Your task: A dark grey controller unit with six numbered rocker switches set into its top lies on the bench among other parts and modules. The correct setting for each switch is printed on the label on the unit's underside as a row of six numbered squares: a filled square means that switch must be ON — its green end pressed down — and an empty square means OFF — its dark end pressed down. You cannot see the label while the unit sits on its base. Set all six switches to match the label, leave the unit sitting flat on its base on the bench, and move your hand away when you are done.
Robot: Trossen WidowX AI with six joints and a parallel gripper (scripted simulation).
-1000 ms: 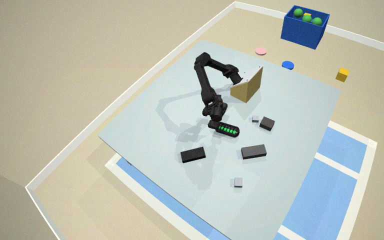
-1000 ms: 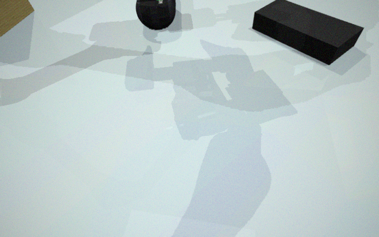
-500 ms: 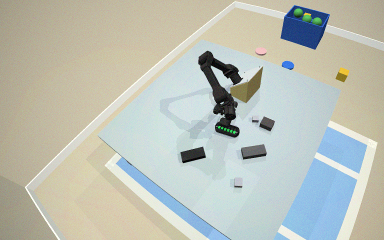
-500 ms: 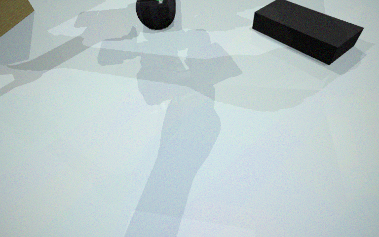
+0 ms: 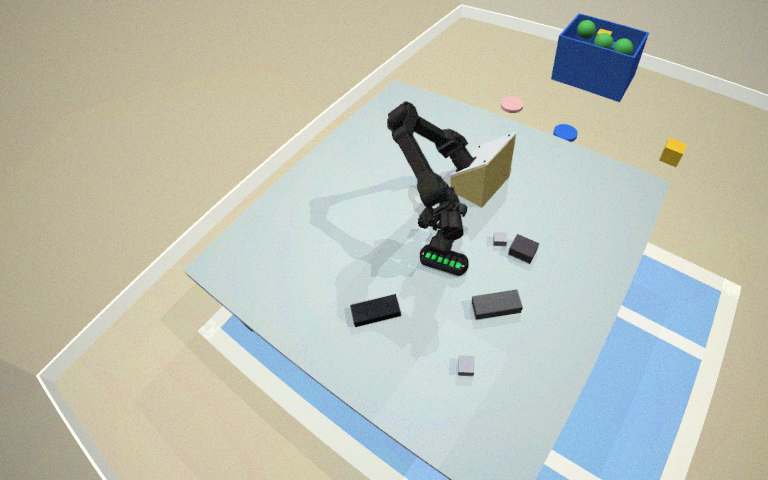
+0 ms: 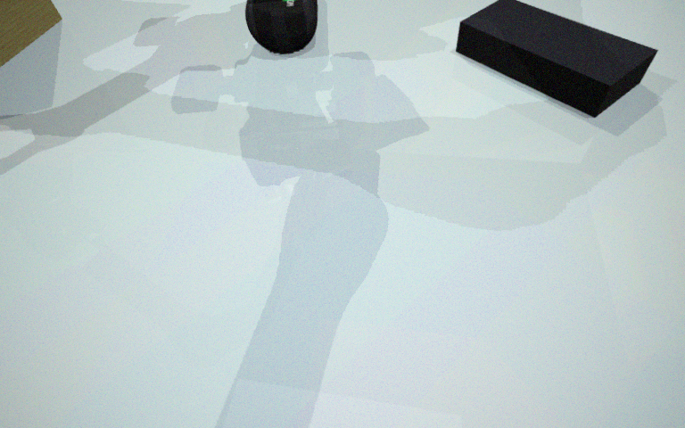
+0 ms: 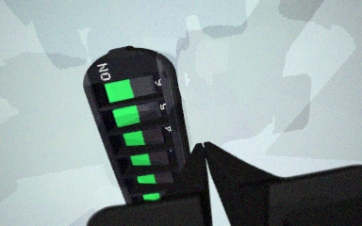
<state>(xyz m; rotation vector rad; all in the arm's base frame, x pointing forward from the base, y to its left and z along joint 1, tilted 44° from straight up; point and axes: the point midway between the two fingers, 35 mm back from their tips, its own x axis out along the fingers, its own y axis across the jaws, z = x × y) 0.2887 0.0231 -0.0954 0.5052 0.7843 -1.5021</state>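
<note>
The dark grey controller unit (image 5: 447,271) (image 6: 283,35) (image 7: 137,61) sits on its base, switches up; its underside label is hidden. In the wrist view its rounded end with the "ON" print is at the top. Rocker 6 (image 7: 119,90) is nearest that end, and the row runs down toward my gripper. Green halves show on all six rockers; I cannot tell for certain which ends are pressed. My gripper (image 7: 203,148) is shut and empty, its fingertips together beside the unit's numbered long side. In the exterior view only one end of the unit shows.
A wooden wedge with a white sloped top (image 5: 484,183) (image 6: 22,25) stands near the arm's base. A black block (image 5: 375,310) (image 6: 545,45), a grey block (image 5: 497,304), a small dark block (image 5: 523,249) and two pale blocks (image 5: 499,238) (image 5: 466,365) lie on the bench.
</note>
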